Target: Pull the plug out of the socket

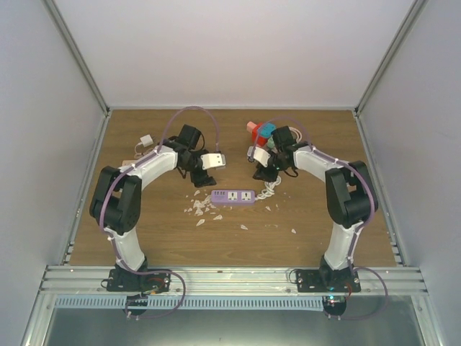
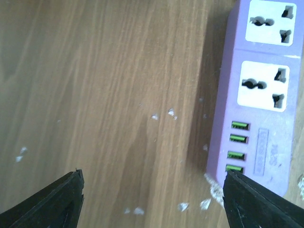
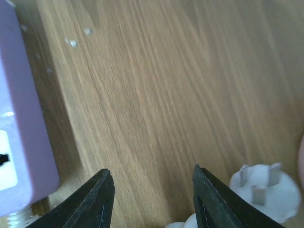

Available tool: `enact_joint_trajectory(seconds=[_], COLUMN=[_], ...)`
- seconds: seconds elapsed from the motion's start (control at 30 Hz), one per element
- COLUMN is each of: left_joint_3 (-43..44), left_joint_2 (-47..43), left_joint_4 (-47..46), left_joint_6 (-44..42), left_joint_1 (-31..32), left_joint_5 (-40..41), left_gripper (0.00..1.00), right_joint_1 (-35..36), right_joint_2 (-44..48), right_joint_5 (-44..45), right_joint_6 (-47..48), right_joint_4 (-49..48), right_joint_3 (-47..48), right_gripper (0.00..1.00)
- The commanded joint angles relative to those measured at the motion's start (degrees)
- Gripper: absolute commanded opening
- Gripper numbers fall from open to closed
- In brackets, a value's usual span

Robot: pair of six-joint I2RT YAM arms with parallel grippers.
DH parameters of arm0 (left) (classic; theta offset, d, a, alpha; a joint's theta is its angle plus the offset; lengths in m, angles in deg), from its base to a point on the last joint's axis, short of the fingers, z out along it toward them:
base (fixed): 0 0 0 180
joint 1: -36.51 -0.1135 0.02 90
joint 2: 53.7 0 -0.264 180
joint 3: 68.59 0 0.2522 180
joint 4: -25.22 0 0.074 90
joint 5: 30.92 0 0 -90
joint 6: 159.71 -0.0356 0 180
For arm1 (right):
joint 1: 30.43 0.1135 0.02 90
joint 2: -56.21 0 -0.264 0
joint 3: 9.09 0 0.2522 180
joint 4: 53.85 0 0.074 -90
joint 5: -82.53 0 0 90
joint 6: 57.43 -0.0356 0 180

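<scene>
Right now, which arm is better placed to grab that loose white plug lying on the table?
The right. The white plug lies prongs-up just beside the open right gripper, while the left gripper hovers by the USB end of the purple power strip, with no plug in its view.

This is a robot test cell in a lab, not a home or a shop. Plain white panels (image 1: pixel 238 50) wall in a wood-grain tabletop (image 1: pixel 317 216) on three sides, held by aluminium corner posts (image 1: pixel 79 54), and two arms are bolted to a ribbed aluminium rail (image 1: pixel 230 277) along the near edge, with purple cables (image 1: pixel 189 114) looped along them. The only furnishings are test props, among them a purple power strip (image 1: pixel 233 196), a white plug (image 3: pixel 266 190) and scattered white crumbs (image 1: pixel 202 209).
</scene>
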Motion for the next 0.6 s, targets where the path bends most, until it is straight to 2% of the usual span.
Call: enact_joint_trajectory(seconds=[0.0,0.1,0.37,0.57], left_joint_3=[-1.19,-0.65,-7.62,-5.83], left_joint_2=[1.87,3.83,4.0,3.02], left_joint_4=[-6.43,-7.51,-14.28,-10.92], left_joint_6=[4.17,5.46,2.17,3.35], left_joint_1=[1.51,1.96,9.4,10.24], left_joint_5=[-3.62,-4.21,4.83,-2.22], left_gripper=[0.81,0.8,0.77,0.75], right_joint_1=[0.13,-0.28,-2.37,-4.81], right_joint_2=[-3.04,-3.1,0.02,3.77], right_joint_5=[4.53,7.09,9.4,10.25], right_joint_6=[-0.94,-1.0,-1.06,0.15], right_joint_4=[2.67,2.79,3.49,3.64], right_joint_3=[0.88,-0.39,-6.15,-11.53], right_gripper=[0.46,0.44,0.44,0.43])
